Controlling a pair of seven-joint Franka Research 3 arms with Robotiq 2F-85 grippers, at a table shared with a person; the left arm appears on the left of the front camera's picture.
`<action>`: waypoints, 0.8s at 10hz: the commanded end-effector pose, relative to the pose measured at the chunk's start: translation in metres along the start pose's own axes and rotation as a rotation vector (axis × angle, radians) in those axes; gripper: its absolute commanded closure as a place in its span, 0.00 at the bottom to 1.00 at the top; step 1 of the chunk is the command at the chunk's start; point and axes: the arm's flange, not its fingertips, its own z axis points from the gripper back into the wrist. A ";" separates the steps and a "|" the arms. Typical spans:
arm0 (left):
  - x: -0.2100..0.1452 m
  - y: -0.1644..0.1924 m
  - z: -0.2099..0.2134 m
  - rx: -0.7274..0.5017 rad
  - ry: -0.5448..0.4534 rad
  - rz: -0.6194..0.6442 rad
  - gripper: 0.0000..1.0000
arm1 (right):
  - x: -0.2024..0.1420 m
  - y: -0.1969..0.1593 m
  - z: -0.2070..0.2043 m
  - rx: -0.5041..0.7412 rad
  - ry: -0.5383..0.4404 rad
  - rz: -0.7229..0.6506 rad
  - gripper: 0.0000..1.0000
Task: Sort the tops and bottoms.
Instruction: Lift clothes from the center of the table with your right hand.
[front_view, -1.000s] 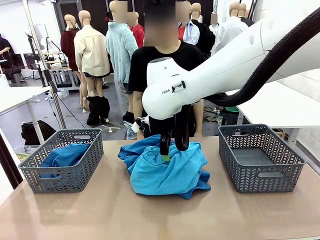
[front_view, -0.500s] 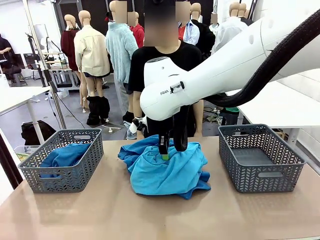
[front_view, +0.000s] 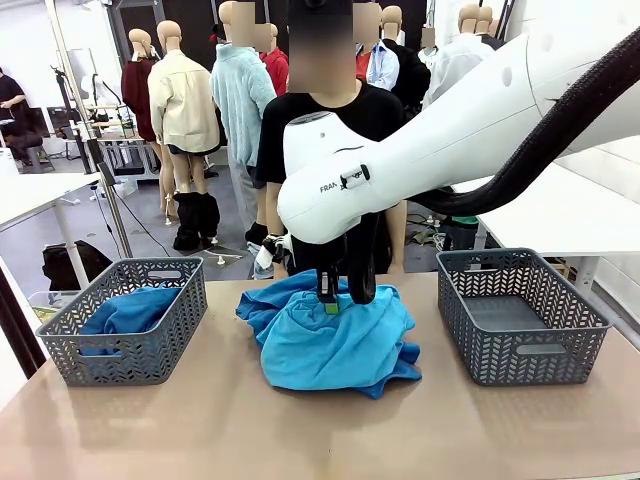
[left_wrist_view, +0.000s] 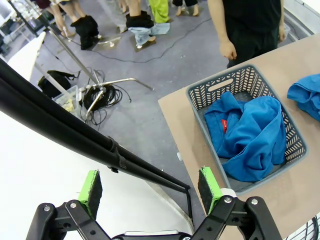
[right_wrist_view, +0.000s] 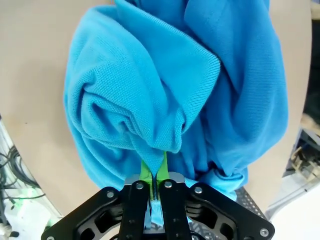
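On the table (front_view: 200, 430), right fingers (right_wrist_view: 145, 172) have closed on the turquoise top (front_view: 335, 345).

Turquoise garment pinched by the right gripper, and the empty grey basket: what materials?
Turquoise garment: soft matte knit, probably cotton pique; fine pebbled weave and ribbed edge band show close up. Empty grey basket: likely moulded matte plastic; rigid walls with uniform herringbone cut-outs.

Right jaws, apart before, now tight on turquoise top (right_wrist_view: 150, 90).

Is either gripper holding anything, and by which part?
The right gripper pinches a raised fold on top of the turquoise garment in the middle pile. The left gripper is open, holding nothing.
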 end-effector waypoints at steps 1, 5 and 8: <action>0.000 0.002 0.002 -0.004 0.015 -0.005 0.00 | -0.003 0.009 0.005 -0.030 0.029 -0.009 1.00; 0.000 0.002 0.002 -0.004 0.015 -0.005 0.00 | -0.022 0.028 0.077 -0.180 0.040 -0.074 1.00; 0.000 0.002 0.002 -0.004 0.015 -0.005 0.00 | -0.052 0.045 0.211 -0.310 -0.087 -0.200 1.00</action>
